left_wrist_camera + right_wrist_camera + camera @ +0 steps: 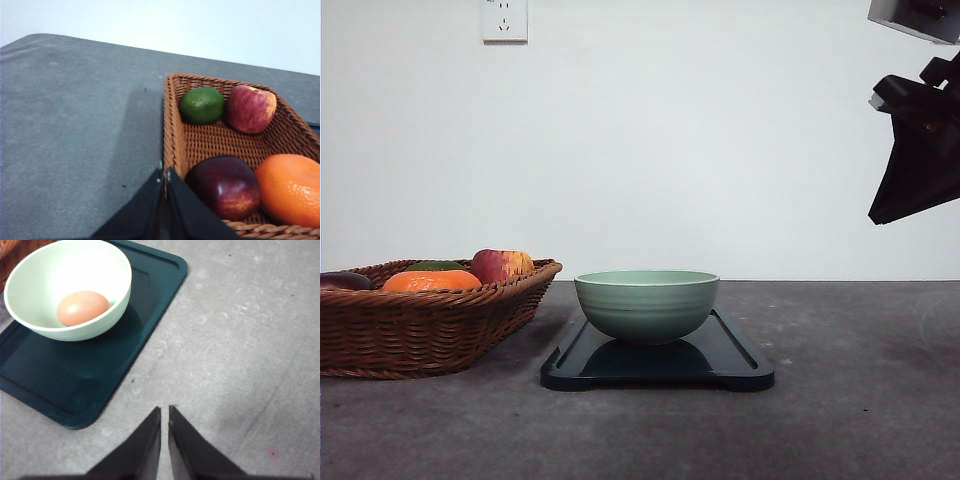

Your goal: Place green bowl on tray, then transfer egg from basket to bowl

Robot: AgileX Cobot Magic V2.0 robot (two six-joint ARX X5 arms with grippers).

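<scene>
I see the pale sage-green ceramic bowl (70, 287) sitting on the dark rectangular tray (75, 385) with the brown egg (82, 307) inside (task looks finished to me), so both my grippers, right (164, 412) and left (163, 175), hang pressed together, empty.

Low front camera faces the wall; right wrist camera shares its tray (740, 372) from above.

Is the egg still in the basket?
No, the egg lies inside the green bowl on the tray.
</scene>
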